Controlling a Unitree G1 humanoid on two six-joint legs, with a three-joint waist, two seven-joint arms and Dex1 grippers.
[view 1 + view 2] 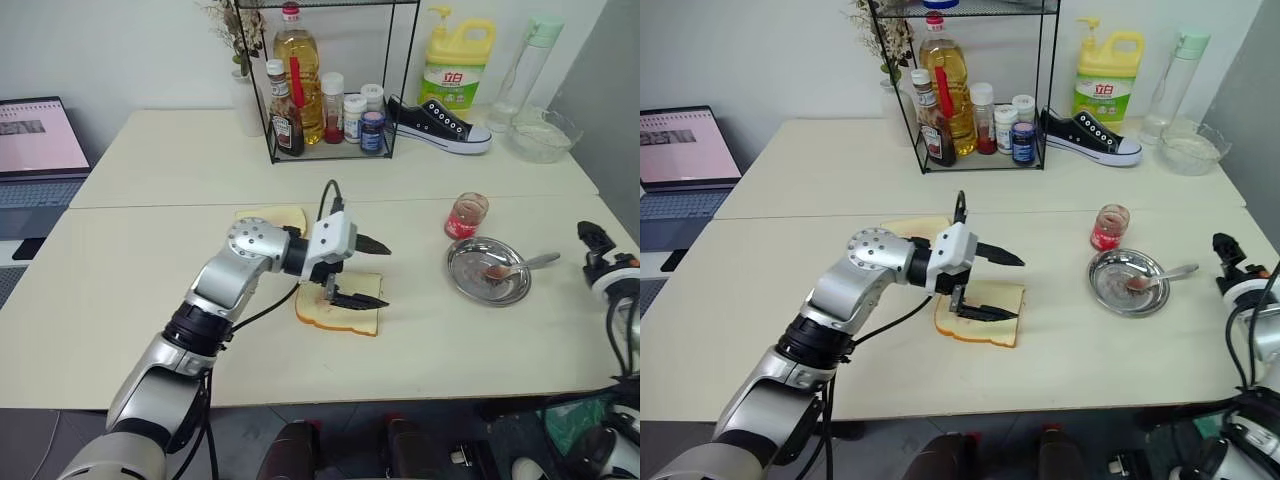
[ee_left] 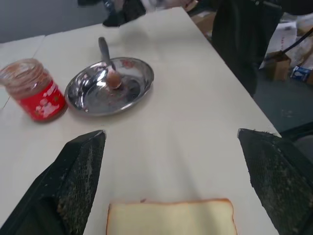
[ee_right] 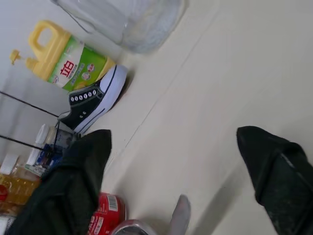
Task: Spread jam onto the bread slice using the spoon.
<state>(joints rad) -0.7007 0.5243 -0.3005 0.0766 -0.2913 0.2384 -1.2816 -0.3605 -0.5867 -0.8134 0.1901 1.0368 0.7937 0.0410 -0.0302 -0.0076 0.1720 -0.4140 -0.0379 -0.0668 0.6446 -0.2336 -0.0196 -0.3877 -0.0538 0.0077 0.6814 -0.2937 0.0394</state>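
The bread slice point(image 1: 345, 318), white with a tan crust, lies on the near table in front of me. My left gripper point(image 1: 383, 272) hovers just over it, pointing right, open and holding nothing. The slice's edge point(image 2: 171, 218) shows between the fingers in the left wrist view. To the right, the spoon point(image 1: 522, 267) rests in a round steel dish point(image 1: 470, 272), its reddish bowl in the dish and its handle over the rim. The small glass jar of red jam point(image 1: 467, 215) stands just behind the dish. My right gripper point(image 1: 596, 241) is at the table's right edge, beside the dish, open and empty.
A second bread slice point(image 1: 270, 217) lies behind my left arm. On the far table stand a wire rack of bottles point(image 1: 325, 95), a black sneaker point(image 1: 440, 125), a yellow detergent jug point(image 1: 457, 62), a glass bowl point(image 1: 543, 135) and a clear bottle point(image 1: 530, 60). A laptop point(image 1: 35, 150) sits at the far left.
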